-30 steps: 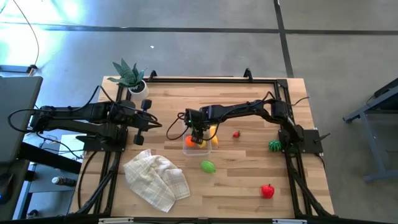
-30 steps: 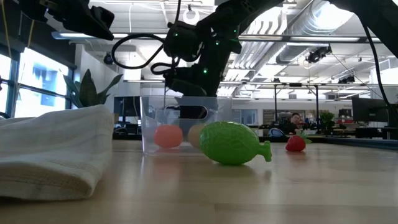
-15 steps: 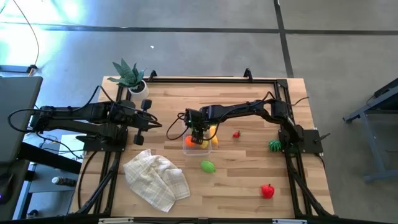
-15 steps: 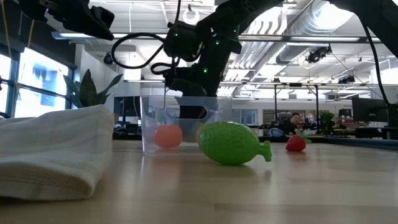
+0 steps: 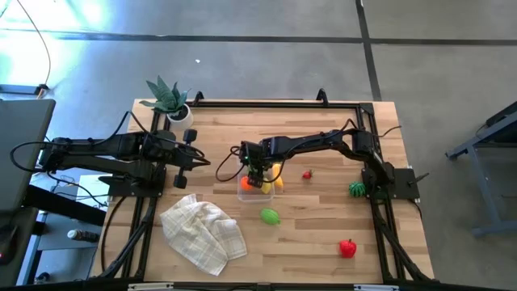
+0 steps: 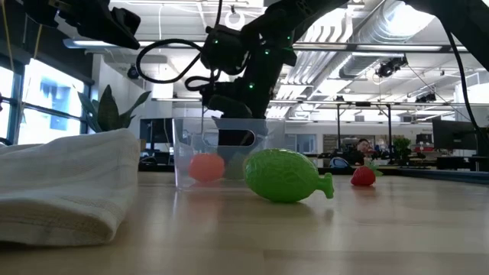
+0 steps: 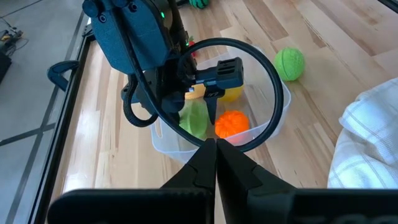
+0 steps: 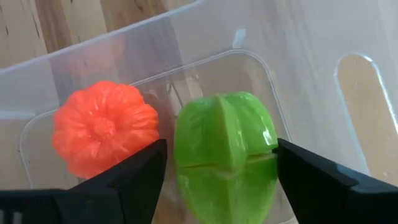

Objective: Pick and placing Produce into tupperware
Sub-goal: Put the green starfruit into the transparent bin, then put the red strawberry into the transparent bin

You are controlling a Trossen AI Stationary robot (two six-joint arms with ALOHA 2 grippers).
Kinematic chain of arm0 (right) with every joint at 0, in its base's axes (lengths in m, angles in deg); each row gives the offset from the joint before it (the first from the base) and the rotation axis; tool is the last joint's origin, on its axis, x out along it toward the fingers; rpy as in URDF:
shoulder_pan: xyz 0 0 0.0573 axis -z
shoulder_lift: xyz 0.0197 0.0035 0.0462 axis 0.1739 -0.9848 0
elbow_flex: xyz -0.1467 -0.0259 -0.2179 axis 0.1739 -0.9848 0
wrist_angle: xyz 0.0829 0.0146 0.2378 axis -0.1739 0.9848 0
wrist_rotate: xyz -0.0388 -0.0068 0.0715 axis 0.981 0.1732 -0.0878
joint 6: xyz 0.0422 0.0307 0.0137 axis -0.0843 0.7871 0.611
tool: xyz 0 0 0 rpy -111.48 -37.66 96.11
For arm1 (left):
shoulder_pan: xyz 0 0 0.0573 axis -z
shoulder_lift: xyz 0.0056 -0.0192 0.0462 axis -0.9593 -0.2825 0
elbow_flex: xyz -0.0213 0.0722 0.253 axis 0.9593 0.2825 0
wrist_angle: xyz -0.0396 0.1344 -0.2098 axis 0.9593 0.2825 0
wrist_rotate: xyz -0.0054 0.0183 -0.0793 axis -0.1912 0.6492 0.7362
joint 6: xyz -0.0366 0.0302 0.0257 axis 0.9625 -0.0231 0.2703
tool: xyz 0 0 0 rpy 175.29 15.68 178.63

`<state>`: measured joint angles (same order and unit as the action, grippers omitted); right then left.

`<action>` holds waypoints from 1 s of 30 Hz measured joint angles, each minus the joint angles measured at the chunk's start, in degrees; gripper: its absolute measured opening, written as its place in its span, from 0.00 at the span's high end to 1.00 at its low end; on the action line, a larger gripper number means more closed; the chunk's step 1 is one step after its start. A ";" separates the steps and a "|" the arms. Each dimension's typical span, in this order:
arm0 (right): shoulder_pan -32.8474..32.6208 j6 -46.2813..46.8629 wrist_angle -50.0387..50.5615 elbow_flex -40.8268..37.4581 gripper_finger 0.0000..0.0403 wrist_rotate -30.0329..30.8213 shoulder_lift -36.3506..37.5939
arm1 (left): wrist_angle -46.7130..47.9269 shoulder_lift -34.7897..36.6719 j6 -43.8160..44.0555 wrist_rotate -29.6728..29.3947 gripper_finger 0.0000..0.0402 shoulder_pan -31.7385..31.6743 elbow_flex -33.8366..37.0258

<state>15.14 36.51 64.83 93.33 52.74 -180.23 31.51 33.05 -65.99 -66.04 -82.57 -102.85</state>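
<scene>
One tupperware (image 5: pixel 252 187) is seen, directly under the right gripper (image 5: pixel 257 173), whose fingers (image 8: pixel 323 180) reach down inside it. Three pieces of produce are counted in the tub: an orange fruit (image 8: pixel 104 129), a light-green ridged piece (image 8: pixel 225 154) and a yellow one (image 7: pixel 231 93). The green piece lies between the right gripper's fingers, which are spread about as wide as the piece; contact cannot be told. The orange fruit is just beside one finger. Four more pieces lie outside: a green lime (image 5: pixel 270 216) near the tub, then a small red one (image 5: pixel 307 174), a dark-green one (image 5: pixel 357 189) and a red pepper (image 5: pixel 347 248) farther off. One cloth (image 5: pixel 203 230) is noted. The left gripper (image 7: pixel 214 163) is closed, parked well apart from the tub.
</scene>
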 joint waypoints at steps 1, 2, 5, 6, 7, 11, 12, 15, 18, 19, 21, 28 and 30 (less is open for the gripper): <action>0.00 -0.08 0.00 0.00 0.29 0.00 0.01 | 0.00 0.00 0.01 0.00 0.99 -0.01 0.00; 0.00 -0.09 0.00 0.00 0.29 0.00 0.02 | 0.00 0.00 0.00 0.00 0.99 0.00 0.00; -0.07 0.04 0.01 0.00 0.30 0.00 0.06 | 0.00 0.00 0.01 0.00 0.99 -0.01 0.00; -0.13 0.14 0.41 0.16 0.31 0.00 0.13 | 0.00 0.00 0.00 0.00 0.99 -0.01 0.00; -0.24 0.20 1.23 0.65 0.31 0.02 0.15 | 0.00 0.00 0.01 -0.02 0.99 0.00 0.00; -0.38 -0.13 5.09 4.88 0.33 0.02 0.25 | 0.00 0.00 0.00 -0.01 0.99 -0.02 0.00; -0.37 -0.13 6.60 6.24 0.33 0.02 0.26 | 0.00 0.00 0.00 -0.02 0.99 -0.02 0.00; -0.37 -0.13 11.55 10.22 0.33 0.04 0.31 | 0.00 0.00 0.01 0.00 0.99 -0.01 0.00; -0.37 0.11 18.28 13.79 0.33 0.94 0.31 | 0.00 0.00 0.00 -0.01 0.99 -0.01 0.00; -0.35 0.14 20.62 14.84 0.33 1.62 0.31 | 0.00 0.00 0.00 0.00 0.99 -0.01 0.00; -0.35 0.38 25.36 16.49 0.33 3.47 0.31 | 0.00 0.00 0.00 0.00 0.99 -0.01 0.00; -0.37 3.16 39.51 18.32 0.33 6.65 0.31 | 0.00 0.00 0.00 0.00 0.99 -0.01 0.00; -0.41 4.34 43.14 18.32 0.33 7.35 0.31 | 0.00 0.00 0.00 -0.01 0.99 -0.02 0.00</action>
<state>14.73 40.85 107.96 111.65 60.10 -179.93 31.51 33.05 -65.99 -66.05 -82.59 -102.85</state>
